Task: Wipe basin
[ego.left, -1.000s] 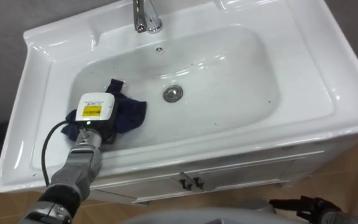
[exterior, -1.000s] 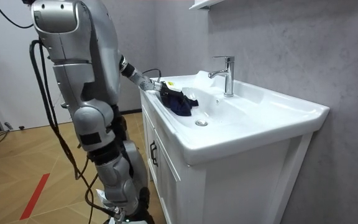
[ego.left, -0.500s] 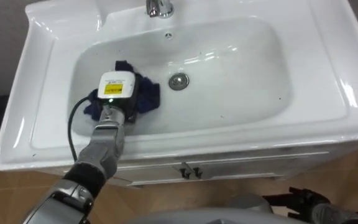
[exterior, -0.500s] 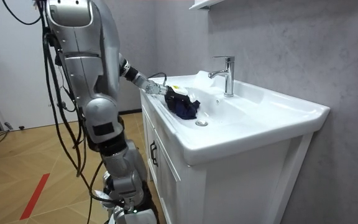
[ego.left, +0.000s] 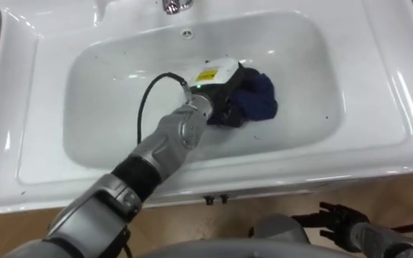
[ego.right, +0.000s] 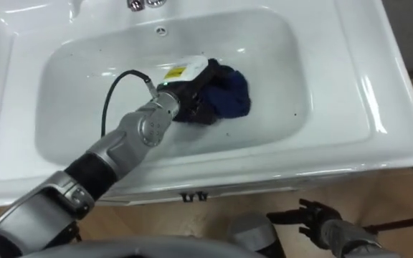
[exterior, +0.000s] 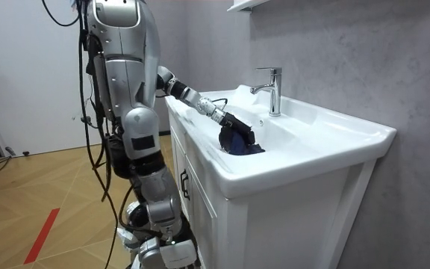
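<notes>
Dark blue cloth down in the bowl of the white basin, bunched up just right of centre on the bottom. The left hand is right on it, at the cloth's 9 o'clock side, fingers curled into the folds and clutching the fabric against the porcelain. The arm comes in from 7 o'clock, over the basin's front rim. At 12 o'clock sits the tap, with the small overflow hole just below it on the back wall. The right hand is low at 5 o'clock, well apart from the cloth, below the basin's front edge; it is open. In the room view the robot stands upright at the front of the white cabinet, left arm stretched out over the basin.
</notes>
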Available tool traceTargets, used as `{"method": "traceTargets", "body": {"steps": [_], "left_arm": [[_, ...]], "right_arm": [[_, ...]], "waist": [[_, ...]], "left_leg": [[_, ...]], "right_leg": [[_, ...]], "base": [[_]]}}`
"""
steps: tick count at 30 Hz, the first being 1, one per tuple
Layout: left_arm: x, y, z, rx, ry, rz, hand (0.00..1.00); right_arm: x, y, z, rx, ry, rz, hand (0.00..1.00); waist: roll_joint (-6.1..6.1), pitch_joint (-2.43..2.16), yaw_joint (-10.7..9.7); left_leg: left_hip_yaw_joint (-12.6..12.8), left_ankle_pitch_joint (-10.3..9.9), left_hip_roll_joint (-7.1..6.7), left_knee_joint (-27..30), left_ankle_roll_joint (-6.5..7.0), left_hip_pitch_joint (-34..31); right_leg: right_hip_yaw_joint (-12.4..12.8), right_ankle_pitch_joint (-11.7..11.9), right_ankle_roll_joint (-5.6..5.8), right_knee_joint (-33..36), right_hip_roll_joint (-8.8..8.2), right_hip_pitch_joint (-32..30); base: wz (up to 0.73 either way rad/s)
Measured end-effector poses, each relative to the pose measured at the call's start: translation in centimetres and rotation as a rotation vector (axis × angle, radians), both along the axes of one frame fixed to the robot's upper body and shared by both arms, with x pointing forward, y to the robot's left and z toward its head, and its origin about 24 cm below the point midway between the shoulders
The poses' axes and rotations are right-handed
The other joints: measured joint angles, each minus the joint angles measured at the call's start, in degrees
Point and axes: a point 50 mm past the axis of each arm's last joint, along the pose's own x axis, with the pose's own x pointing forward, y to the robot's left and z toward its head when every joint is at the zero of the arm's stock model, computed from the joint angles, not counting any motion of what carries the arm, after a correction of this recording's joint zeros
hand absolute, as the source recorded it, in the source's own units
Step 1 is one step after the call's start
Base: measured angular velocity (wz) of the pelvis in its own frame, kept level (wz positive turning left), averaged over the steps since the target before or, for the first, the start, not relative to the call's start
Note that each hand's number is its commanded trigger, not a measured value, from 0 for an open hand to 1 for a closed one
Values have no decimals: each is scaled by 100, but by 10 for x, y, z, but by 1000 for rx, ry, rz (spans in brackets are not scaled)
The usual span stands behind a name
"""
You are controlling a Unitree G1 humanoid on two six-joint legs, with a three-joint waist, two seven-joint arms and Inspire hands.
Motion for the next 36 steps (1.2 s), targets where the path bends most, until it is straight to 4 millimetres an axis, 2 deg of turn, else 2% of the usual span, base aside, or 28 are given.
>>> {"method": "traceTargets", "body": {"steps": [5, 8, 9, 12, 17, 22, 26, 29, 32, 33, 36], "left_arm": [[-7, -16, 10, -143, 113, -102, 100], [-13, -29, 18, -196, 137, -182, 100], [-15, -33, 20, -218, 145, -205, 100], [-17, -39, 30, -247, 136, -254, 100], [-19, -44, 39, -284, 135, -296, 100], [-21, -45, 42, -297, 129, -313, 100], [-26, -42, 35, -262, 121, -301, 100], [-28, -42, 33, -224, 90, -312, 100], [-34, -36, 25, -237, 70, -288, 100], [-36, -34, 22, -245, 72, -275, 100], [-39, -29, 17, -245, 71, -250, 100]], "right_arm": [[10, 2, 2, 4, -33, 16, 0], [9, 2, 2, 5, -30, 21, 0], [10, 2, 2, 9, -31, 23, 0], [11, 4, 2, 24, -38, 30, 0], [10, 7, 1, 21, -31, 52, 0], [8, 8, 0, 19, -25, 47, 0], [4, 12, -2, 32, -17, 46, 0], [-1, 14, -5, 38, -2, 41, 0], [-5, 14, -5, 43, 1, 24, 0], [-8, 14, -6, 46, 3, 12, 0], [-16, 15, -8, 67, 2, -62, 0]], "waist": [[-31, 0, -4], [-30, -1, -59], [-7, -16, -78], [-27, -2, -103], [-30, 0, -97], [-39, -5, 45], [-110, -37, 121], [-183, -28, 197], [-200, -35, 222], [-195, -55, 236], [-196, -58, 319]], "left_leg": [[4, -13, 29, 8, 15, -68], [7, -44, 33, 56, 57, -123], [8, -63, 38, 79, 66, -124], [3, -139, 72, 237, 65, -141], [-24, -146, 87, 384, 63, -195], [-2, -145, 76, 438, 65, -200], [14, -144, 67, 407, 65, -79], [20, -144, 57, 353, 65, 71], [7, -144, 48, 260, 63, 221], [7, -143, 46, 221, 62, 250], [23, -143, 45, 216, 61, 304]], "right_leg": [[-86, 12, 19, -73, -10, -1], [-180, 15, 24, -96, -15, 15], [-185, 15, 24, -95, -14, 31], [-178, 15, 24, -95, -2, 65], [-171, 15, 25, -89, 1, 67], [-173, 24, 19, -172, 20, 71], [-131, 28, 21, -181, 27, 168], [-130, 30, 19, -204, 37, 315], [-69, 30, 19, -248, 48, 418], [-32, 30, 19, -295, 59, 429], [-4, 34, 12, -314, 72, 500]], "base": [[8], [13], [12], [-6], [-2], [0], [-4], [-3], [-12], [-12], [-7]]}}
